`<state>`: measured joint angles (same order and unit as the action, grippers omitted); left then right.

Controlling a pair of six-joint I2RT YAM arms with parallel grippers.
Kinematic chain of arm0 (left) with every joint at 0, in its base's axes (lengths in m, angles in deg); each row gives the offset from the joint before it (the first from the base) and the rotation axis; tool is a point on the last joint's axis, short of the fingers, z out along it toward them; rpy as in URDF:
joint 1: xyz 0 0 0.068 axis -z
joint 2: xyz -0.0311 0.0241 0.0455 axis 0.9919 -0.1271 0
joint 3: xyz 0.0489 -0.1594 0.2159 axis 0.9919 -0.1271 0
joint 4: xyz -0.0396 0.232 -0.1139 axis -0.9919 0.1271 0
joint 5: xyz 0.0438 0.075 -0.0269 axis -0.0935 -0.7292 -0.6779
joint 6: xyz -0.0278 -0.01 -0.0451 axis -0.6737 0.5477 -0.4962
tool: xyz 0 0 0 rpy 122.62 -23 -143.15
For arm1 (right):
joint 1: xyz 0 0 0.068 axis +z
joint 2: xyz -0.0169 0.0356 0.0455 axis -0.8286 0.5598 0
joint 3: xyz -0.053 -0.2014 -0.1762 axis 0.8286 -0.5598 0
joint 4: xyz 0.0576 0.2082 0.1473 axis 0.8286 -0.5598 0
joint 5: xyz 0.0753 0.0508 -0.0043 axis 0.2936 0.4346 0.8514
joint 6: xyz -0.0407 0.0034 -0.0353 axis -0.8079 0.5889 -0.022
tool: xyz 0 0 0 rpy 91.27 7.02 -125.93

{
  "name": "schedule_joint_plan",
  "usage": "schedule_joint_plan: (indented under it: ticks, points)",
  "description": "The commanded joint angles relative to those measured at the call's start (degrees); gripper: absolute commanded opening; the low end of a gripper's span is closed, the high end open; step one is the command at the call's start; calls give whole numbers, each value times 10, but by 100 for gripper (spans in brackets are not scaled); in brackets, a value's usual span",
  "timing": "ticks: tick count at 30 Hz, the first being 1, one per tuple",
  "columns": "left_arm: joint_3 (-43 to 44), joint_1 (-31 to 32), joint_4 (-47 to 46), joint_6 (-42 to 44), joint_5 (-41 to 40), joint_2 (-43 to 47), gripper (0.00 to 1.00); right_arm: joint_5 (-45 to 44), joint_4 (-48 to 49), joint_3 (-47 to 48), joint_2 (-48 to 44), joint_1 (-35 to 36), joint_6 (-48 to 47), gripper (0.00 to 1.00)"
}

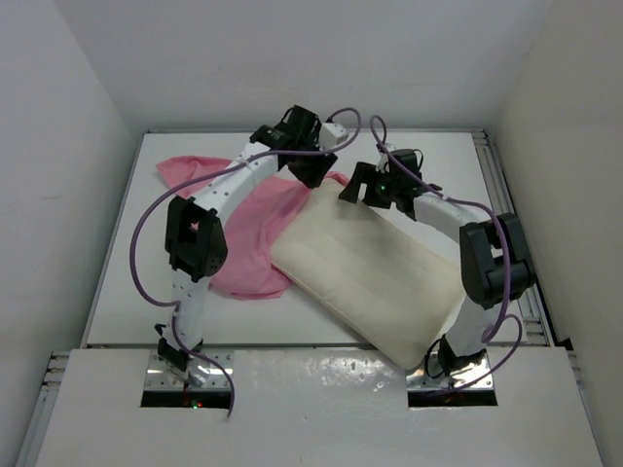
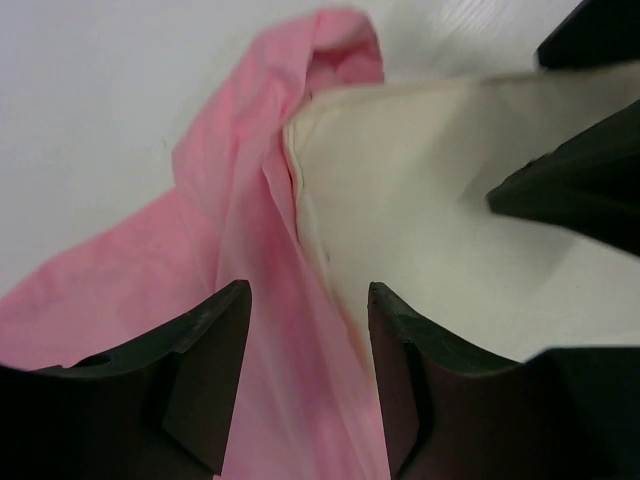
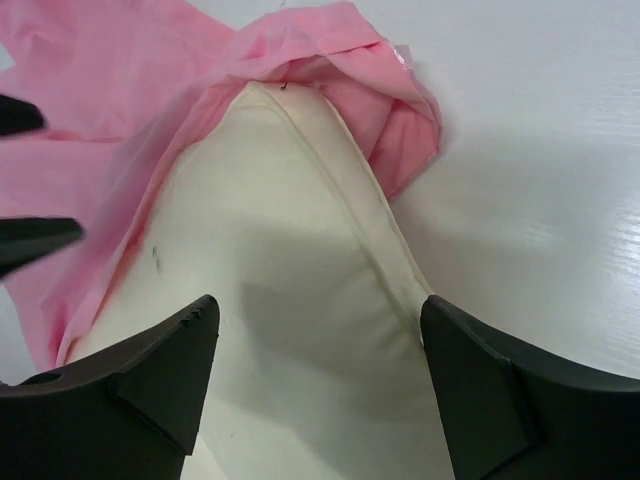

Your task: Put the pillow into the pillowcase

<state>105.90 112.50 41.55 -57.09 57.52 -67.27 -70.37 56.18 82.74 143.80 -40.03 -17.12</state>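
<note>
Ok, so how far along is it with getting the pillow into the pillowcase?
Barely started. Done: one corner of the pillow is tucked into the pillowcase, with pink fabric bunched around it. In hand: the left gripper, open, straddles the case's edge; the right gripper, open, straddles that pillow corner. Left: drawing the case over the rest, which lies bare on the table.

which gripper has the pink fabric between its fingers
The left gripper: the pink pillowcase runs between its open jaws, while the right gripper straddles the cream pillow at its corner.
</note>
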Motion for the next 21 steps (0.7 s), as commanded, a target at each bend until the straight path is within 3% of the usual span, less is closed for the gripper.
schedule_joint_plan:
  ticks: [1, 4, 9, 11, 15, 17, 21]
  points:
    - [-30, 8, 7, 12, -58, 6, 48, 13, -23, 40, -9, -5, -13, 80]
    - [-39, 8, 1, 19, -94, -5, 48, 15, -54, 48, -8, -5, -29, 80]
    - [-54, 8, 16, 19, -82, -23, 46, 11, -103, 59, -2, -7, -59, 85]
    - [-71, 8, 0, 18, -80, -26, 40, 10, -108, 55, 2, -8, -65, 88]
    - [-61, 8, -5, -1, -16, -41, 34, 17, -122, 57, 24, -11, -71, 92]
    - [-51, 10, -5, -9, 8, -52, 26, 18, -126, 60, 35, -10, -75, 92]
    - [-38, 12, -5, -17, 3, -60, 0, 33, -116, 64, 59, -9, -75, 91]
